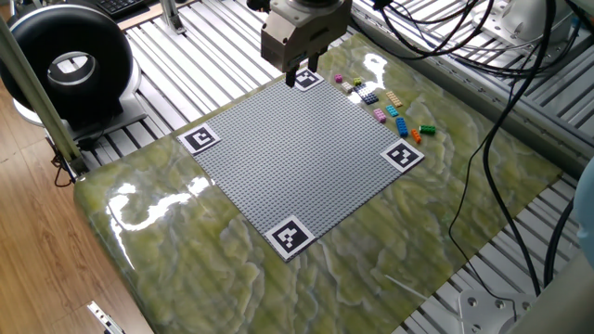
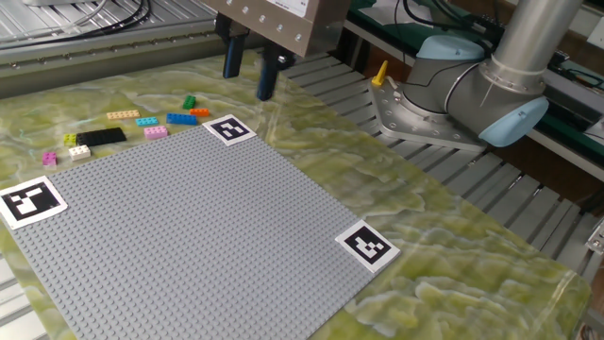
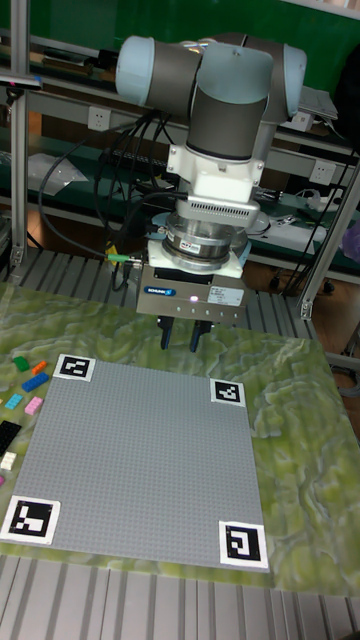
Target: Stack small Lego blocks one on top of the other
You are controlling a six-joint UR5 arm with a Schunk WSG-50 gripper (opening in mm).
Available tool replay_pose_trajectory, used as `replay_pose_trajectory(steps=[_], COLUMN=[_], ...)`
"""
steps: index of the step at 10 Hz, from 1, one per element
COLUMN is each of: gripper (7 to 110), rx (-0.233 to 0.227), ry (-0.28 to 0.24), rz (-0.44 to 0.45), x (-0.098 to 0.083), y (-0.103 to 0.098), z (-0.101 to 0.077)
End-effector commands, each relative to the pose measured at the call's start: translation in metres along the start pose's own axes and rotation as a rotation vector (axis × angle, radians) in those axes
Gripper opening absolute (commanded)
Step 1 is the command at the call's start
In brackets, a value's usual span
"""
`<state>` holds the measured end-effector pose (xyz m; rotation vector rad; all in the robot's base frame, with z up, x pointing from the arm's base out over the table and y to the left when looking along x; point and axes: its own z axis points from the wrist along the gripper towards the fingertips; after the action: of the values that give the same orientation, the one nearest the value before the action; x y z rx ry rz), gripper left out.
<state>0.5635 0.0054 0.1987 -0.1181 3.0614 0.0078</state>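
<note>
The small Lego blocks lie loose on the green mat beside the grey baseplate (image 1: 297,158). Among them are a blue one (image 2: 181,119), a cyan one (image 2: 146,121), a pink one (image 2: 155,132), an orange one (image 2: 199,112) and a green one (image 2: 189,102). None is stacked on another. My gripper (image 2: 249,74) hangs in the air above the baseplate, inward from its corners, a short way from the blocks. Its fingers stand a narrow gap apart with nothing between them. The tall fixed view shows the gripper (image 3: 181,338) over the plate.
Black-and-white marker tags sit at the baseplate's corners (image 1: 290,237). A black flat piece (image 2: 102,137) lies among the blocks. Cables (image 1: 501,111) hang at the right, and a black round device (image 1: 65,65) stands at the far left. The arm's base (image 2: 444,94) sits beside the mat.
</note>
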Motion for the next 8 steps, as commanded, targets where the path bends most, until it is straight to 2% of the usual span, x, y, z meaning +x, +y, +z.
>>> replay_pose_trajectory(steps=[1,4,8], gripper=[7,7,7], rx=[0.061,0.025,0.000], ry=[-0.030,-0.035,-0.033], rz=[-0.002,0.001,0.008], x=[-0.008,-0.009,-0.008], y=[-0.016,-0.006,0.000], z=[-0.002,-0.001,-0.001])
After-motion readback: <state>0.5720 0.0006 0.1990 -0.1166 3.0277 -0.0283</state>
